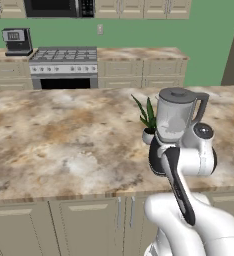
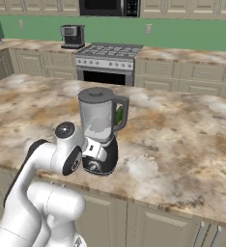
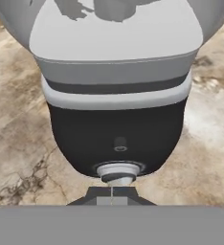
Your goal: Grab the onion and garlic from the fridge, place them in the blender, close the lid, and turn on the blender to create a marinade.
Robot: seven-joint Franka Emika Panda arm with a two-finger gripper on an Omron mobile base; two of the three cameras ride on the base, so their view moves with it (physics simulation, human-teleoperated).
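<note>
The blender point(image 1: 176, 117) point(image 2: 99, 118) stands on the marble island counter point(image 1: 64, 145), near its front edge. The dark grey lid point(image 1: 176, 95) point(image 2: 96, 94) sits on top of the clear jar. In the hand view the rounded black base point(image 3: 116, 134) is very close, with its pale knob point(image 3: 118, 171) low on the front. My gripper point(image 3: 112, 192) is shut, its two tips pressed together and just in front of the knob. The onion, the garlic and the fridge are out of view; I cannot make out what is inside the jar.
A small potted plant point(image 1: 148, 117) stands just behind the blender on the left. Across the aisle are the stove point(image 1: 64, 65), a black coffee machine point(image 1: 16, 41) point(image 2: 72, 36) and a row of cabinets. My arm's elbow point(image 2: 66, 144) hangs in front of the island.
</note>
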